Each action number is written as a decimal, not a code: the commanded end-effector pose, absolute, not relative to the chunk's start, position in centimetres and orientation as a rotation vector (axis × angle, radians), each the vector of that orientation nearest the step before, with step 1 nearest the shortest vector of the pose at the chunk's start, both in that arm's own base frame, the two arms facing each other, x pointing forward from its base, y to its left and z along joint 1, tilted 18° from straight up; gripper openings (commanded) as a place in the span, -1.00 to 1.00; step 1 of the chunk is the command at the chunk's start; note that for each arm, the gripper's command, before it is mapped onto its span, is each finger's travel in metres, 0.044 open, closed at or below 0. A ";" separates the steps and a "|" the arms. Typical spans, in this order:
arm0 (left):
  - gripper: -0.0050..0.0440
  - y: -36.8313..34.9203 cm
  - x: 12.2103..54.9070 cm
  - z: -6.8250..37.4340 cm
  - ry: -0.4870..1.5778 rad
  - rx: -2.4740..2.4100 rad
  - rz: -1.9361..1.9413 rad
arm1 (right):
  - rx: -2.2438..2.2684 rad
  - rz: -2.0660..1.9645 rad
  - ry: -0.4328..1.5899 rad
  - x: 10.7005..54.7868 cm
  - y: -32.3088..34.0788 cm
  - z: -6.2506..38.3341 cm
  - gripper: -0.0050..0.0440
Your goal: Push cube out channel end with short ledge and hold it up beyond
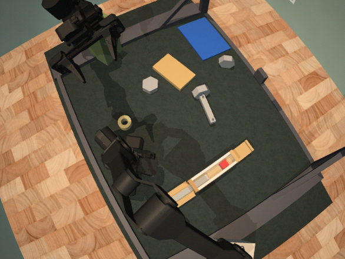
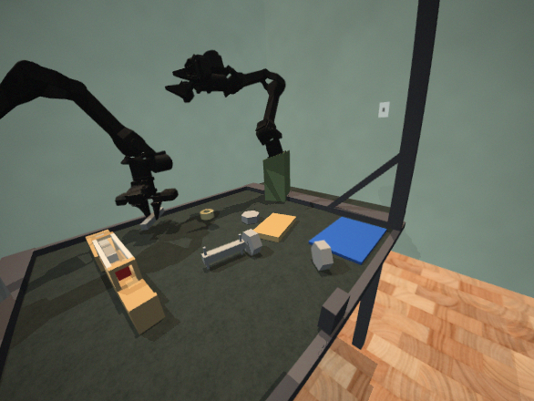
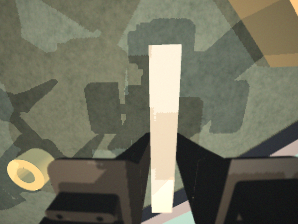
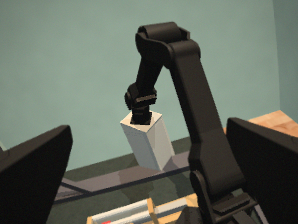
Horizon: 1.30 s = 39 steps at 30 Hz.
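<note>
The red cube [image 1: 224, 164] [image 2: 123, 272] sits inside the tan channel [image 1: 215, 171] [image 2: 129, 258], near the end with the short ledge [image 1: 244, 149] [image 2: 140, 297] and raised lip. A grey strip [image 1: 201, 180] [image 2: 107, 248] lies in the channel behind the cube and also shows on the opposite ledge. My left gripper [image 2: 152, 217] [image 3: 161, 137] is shut on a white bar [image 2: 147, 222] [image 3: 166, 90] and holds it beside the channel's far end, apparently just above the table. In the top view its fingers are hidden. My right gripper [image 1: 100, 71] [image 2: 169, 80] is open, empty and high.
A pale yellow ring [image 1: 120, 125] [image 2: 207, 218] is near the left gripper. A grey handled tool [image 1: 208, 109] [image 2: 223, 252], two grey hex blocks [image 1: 150, 85] [image 1: 226, 62], a tan slab [image 1: 173, 71] and a blue mat [image 1: 204, 38] lie farther off. A frame rail edges the table.
</note>
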<state>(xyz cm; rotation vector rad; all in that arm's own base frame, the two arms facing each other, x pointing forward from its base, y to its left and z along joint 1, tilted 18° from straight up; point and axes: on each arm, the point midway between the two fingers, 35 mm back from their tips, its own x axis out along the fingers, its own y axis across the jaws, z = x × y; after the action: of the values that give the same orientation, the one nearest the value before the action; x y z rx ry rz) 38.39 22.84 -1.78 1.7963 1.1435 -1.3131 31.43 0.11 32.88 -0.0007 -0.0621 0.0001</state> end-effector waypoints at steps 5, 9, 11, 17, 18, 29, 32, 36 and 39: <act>-0.80 22.7 38.8 1.7 1.144 1.836 -1.254 | 0.000 -0.001 -0.082 31.2 0.1 33.7 0.84; -0.80 22.5 38.7 2.4 1.145 1.836 -1.254 | 0.000 -0.001 -0.082 31.2 0.1 33.7 0.84; -0.80 22.4 38.7 2.7 1.145 1.836 -1.254 | 0.000 -0.001 -0.082 31.2 0.1 33.7 0.84; -0.80 22.2 38.6 3.3 1.145 1.836 -1.253 | 0.000 -0.001 -0.082 31.2 0.1 33.7 0.84; -0.80 22.1 38.6 3.5 1.145 1.837 -1.252 | 0.000 -0.001 -0.082 31.2 0.1 33.7 0.84; -0.80 21.9 38.5 4.3 1.146 1.838 -1.250 | 0.000 -0.001 -0.082 31.2 0.1 33.7 0.84; -0.80 21.9 37.9 4.1 1.156 1.819 -1.249 | 0.000 -0.001 -0.082 31.2 0.1 33.7 0.84; -0.80 22.3 36.2 3.8 1.187 1.764 -1.198 | 0.000 -0.001 -0.082 31.2 0.1 33.7 0.84; -0.80 22.6 34.4 3.6 1.217 1.704 -1.135 | 0.000 -0.001 -0.082 31.2 0.1 33.7 0.84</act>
<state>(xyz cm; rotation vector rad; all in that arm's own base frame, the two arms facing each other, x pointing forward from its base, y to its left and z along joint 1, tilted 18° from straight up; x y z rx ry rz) 35.87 21.95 1.98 1.7308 1.1938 -1.2491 31.43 0.11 32.88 -0.0007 -0.0621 0.0001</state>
